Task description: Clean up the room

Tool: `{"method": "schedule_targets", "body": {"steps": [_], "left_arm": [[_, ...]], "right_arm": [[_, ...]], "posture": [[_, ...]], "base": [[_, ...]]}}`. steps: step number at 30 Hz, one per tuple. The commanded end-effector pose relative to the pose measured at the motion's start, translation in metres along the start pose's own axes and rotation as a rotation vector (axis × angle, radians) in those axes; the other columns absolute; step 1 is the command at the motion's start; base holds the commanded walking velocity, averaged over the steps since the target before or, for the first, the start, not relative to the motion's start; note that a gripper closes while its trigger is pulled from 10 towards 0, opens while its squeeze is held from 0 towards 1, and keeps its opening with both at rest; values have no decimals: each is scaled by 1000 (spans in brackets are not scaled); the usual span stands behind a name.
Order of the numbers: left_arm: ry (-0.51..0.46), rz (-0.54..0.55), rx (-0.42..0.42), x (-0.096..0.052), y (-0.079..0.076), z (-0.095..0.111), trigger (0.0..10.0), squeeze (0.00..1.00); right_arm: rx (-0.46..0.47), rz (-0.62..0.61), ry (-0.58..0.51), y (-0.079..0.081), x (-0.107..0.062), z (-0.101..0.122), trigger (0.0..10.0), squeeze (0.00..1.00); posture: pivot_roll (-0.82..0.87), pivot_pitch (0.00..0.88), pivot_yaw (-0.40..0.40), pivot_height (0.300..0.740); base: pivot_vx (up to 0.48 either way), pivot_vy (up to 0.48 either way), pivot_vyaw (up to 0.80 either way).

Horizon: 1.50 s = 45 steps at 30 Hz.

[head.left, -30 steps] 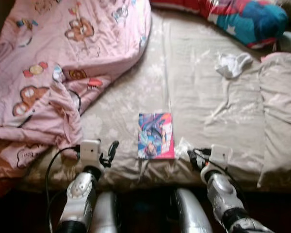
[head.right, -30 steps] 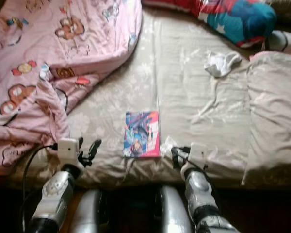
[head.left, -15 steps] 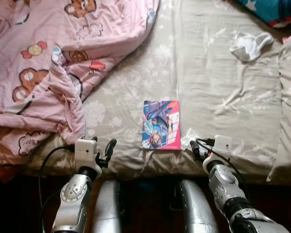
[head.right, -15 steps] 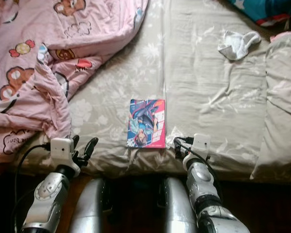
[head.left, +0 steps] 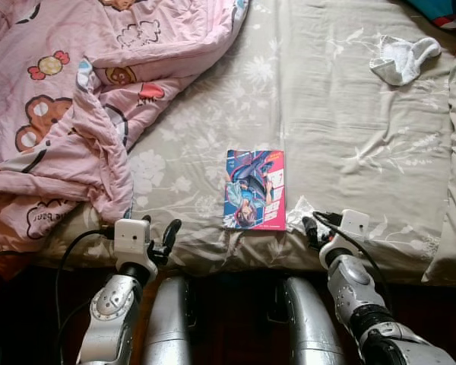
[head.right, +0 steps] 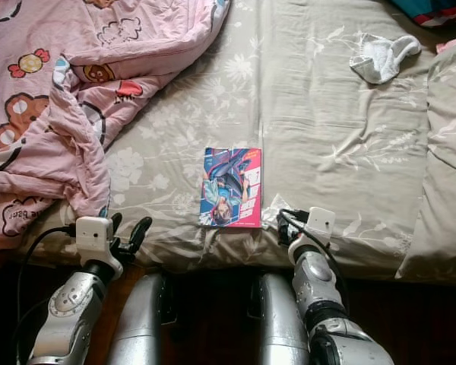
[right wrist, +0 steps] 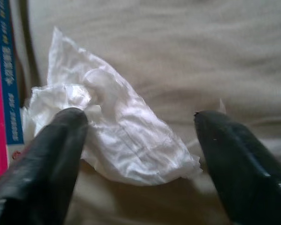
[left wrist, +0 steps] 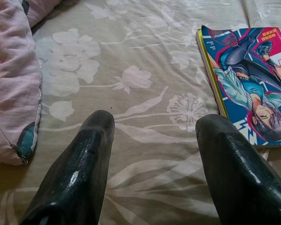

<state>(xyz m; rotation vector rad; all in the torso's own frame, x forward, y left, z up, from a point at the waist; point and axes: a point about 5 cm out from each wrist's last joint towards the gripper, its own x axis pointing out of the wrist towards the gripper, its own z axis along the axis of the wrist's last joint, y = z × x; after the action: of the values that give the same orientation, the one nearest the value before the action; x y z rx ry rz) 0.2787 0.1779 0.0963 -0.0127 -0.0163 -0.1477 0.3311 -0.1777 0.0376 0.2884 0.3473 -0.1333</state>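
Soft, even light on the bed [head.left: 342, 137] (floor below dark), right wrist view blurred.

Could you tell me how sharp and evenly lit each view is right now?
Eye views: bed sheet evenly lit and sharp, floor below it nearly black. Left wrist view: comic book crisp, fingers glossy. Right wrist view: soft focus, crumpled tissue bright, nearly washed out.

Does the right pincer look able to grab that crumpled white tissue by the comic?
Probably yes. The right pincer is open, its fingers either side of the tissue on the bedsheet, with nothing between them.
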Motion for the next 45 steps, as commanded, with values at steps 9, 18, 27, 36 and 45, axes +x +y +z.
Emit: {"method": "schedule_targets", "body": {"steps": [9,18,27,36,45], "left_arm": [[63,11,9,-8,4,-9,10000,0],[75,11,16,-8,5,-10,10000,0],[80,15,23,-7,6,-10,10000,0],[82,16,22,-4,6,-13,10000,0],[66,9,9,15,2,-13,10000,0]], "right_arm": [[23,-22,79,-5,-8,-25,0,0],[26,-20,85,-4,-9,-28,0,0],[22,-15,96,-4,-10,-32,0,0],[16,-10,92,-4,-10,-30,0,0],[3,-9,74,-7,-10,-28,0,0]], "posture": [[114,562,51,625],[116,557,55,625],[115,533,58,625],[100,490,58,625],[63,382,50,625]], "base": [[0,0,0],[0,0,0],[0,0,0],[0,0,0],[0,0,0]]}}
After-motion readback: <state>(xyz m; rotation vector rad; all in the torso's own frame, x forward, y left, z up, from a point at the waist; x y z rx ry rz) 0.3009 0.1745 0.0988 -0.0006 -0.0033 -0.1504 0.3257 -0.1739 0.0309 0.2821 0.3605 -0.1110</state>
